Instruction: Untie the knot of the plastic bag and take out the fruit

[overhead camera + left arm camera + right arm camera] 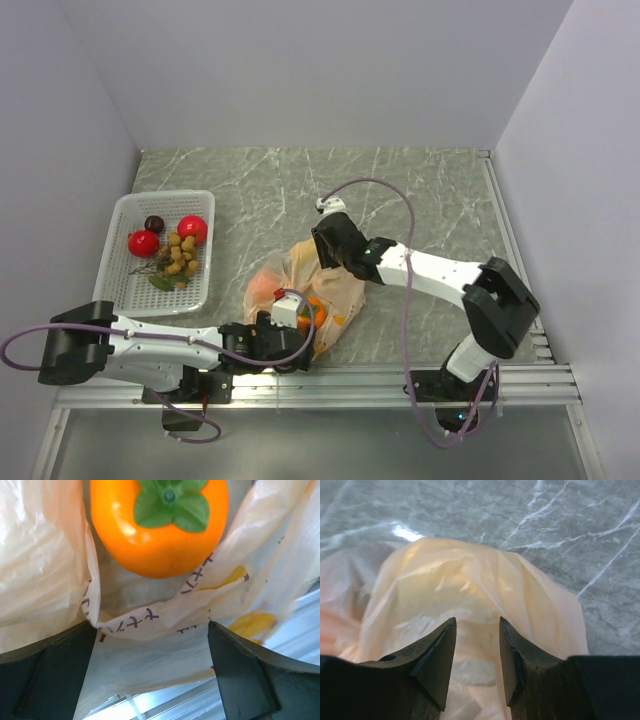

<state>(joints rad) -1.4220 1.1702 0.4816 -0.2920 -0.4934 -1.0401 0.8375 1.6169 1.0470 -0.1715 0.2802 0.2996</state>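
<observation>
Left jaws wide, empty | right jaws part-open above crinkled plastic bag (470, 595) | fruit (157, 530) inside

Thin translucent peach-orange plastic bag (45, 555): crinkly, faintly glossy film. Round orange fruit (150, 545): smooth, glossy skin. Grey marbled tabletop (545, 525): polished, reflective. White mesh basket (130, 215), left: plastic.

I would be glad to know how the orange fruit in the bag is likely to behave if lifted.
The orange fruit looks smooth and glossy, so it may slip in a pinch. Its rounded body could roll once freed. The thin plastic bag around it will probably crumple and drag along.
</observation>
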